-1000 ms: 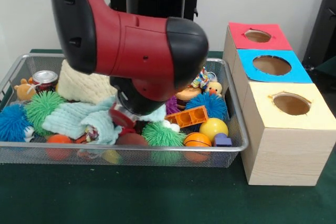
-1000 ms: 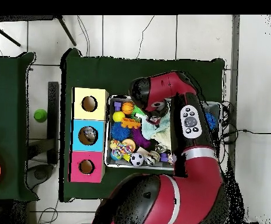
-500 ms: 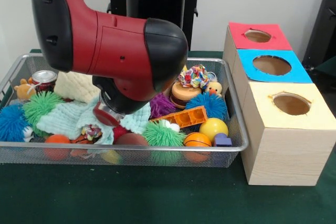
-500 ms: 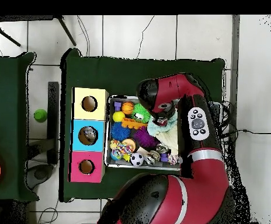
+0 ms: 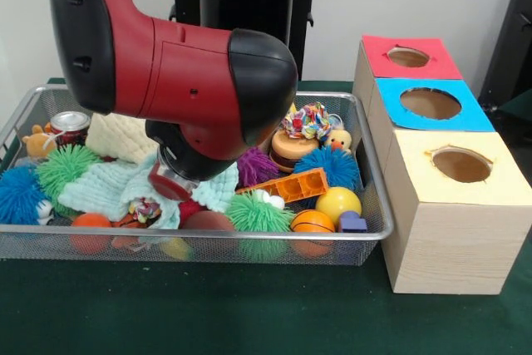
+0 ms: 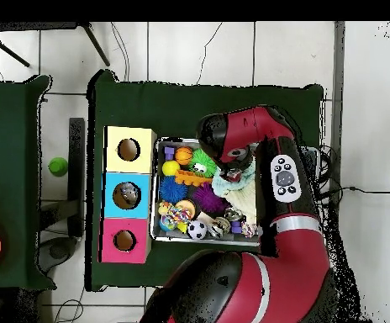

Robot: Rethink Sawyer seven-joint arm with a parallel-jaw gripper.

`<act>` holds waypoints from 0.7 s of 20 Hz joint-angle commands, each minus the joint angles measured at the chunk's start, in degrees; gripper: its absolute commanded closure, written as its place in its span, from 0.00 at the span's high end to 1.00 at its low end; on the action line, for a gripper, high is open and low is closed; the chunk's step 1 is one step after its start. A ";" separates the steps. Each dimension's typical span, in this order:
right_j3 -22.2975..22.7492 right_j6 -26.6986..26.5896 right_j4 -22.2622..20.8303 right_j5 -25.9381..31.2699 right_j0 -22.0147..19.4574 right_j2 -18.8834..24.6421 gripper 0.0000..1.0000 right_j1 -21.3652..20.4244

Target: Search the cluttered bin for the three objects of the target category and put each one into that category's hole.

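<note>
in the wire bin (image 5: pixel 366 234) on the green worktop (image 5: pixel 249 313) lie lots of toys, all piled close. there is a mint cloth (image 5: pixel 104 189), a cream cloth (image 5: pixel 116 135), a green spiky ball (image 5: pixel 258 214), another green spiky ball (image 5: pixel 66 168), a blue spiky ball (image 5: pixel 21 193), a purple spiky ball (image 5: pixel 253 165), an orange brick (image 5: pixel 295 184), a yellow ball (image 5: pixel 337 203), a small basketball (image 5: pixel 312 222), a little duck (image 5: pixel 337 140), a rope knot toy (image 5: pixel 307 120), a can (image 5: pixel 71 125) and a small bear (image 5: pixel 37 140). the big red arm (image 5: pixel 174 64) reaches down into the middle of the bin, and the hand (image 5: pixel 170 182) sits low, right at the mint cloth. you cannot tell if the hand is wide or narrow, because the arm hides it. the toys fill the bin up to its edges, so there is little free room inside. just beside the bin stands a wooden box (image 5: pixel 445 247) with three holes on top: a red hole (image 5: pixel 408 56), a blue hole (image 5: pixel 430 103) and a yellow hole (image 5: pixel 461 164). the worktop in front of the bin is bare.
</note>
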 commanded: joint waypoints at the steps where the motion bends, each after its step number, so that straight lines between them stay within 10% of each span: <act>1: 4.91 -12.66 0.69 3.46 -2.82 0.34 0.00 -0.60; 14: 6.93 -30.29 0.48 12.67 -8.81 1.41 0.00 -13.25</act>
